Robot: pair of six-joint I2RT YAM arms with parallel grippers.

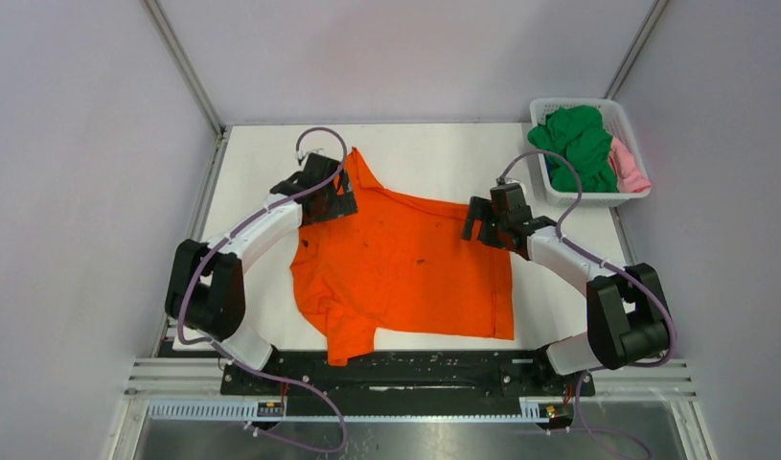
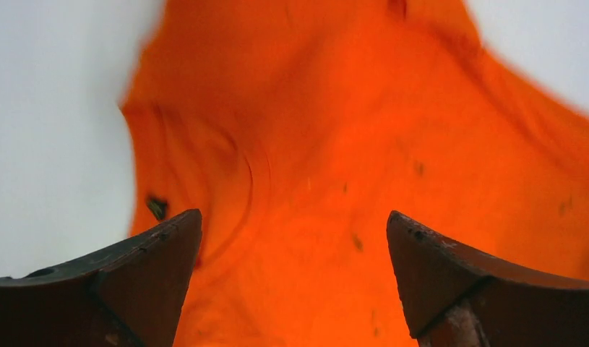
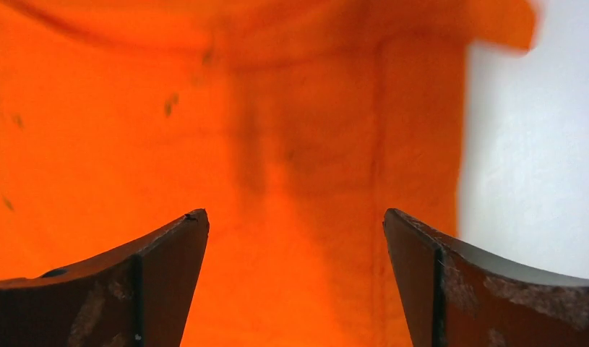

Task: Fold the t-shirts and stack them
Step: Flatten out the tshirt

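1. Bases of both arms sit at the near edge of the white table (image 1: 434,158), the left arm curving up the left side and the right arm up the right.
2. Between them you see the orange t-shirt (image 1: 405,268) spread out on the table. One sleeve points toward the near edge, the other toward the far side. Small dark specks dot the cloth.
3. Your left gripper (image 2: 295,220) stands over the shirt's far left part, by the far sleeve. Its jaws are spread wide with nothing between them; the wrist view shows only orange cloth below and bare table to the left.
4. Your right gripper (image 3: 295,217) stands over the shirt's far right corner. Its jaws are likewise wide apart and hold nothing; the shirt's edge runs well right of centre in its wrist view, with white table beyond.
5. At the far right corner you find a white lattice basket (image 1: 544,107), well apart from the orange shirt. It holds a crumpled green t-shirt (image 1: 578,144) and a pink t-shirt (image 1: 628,165) on its right.
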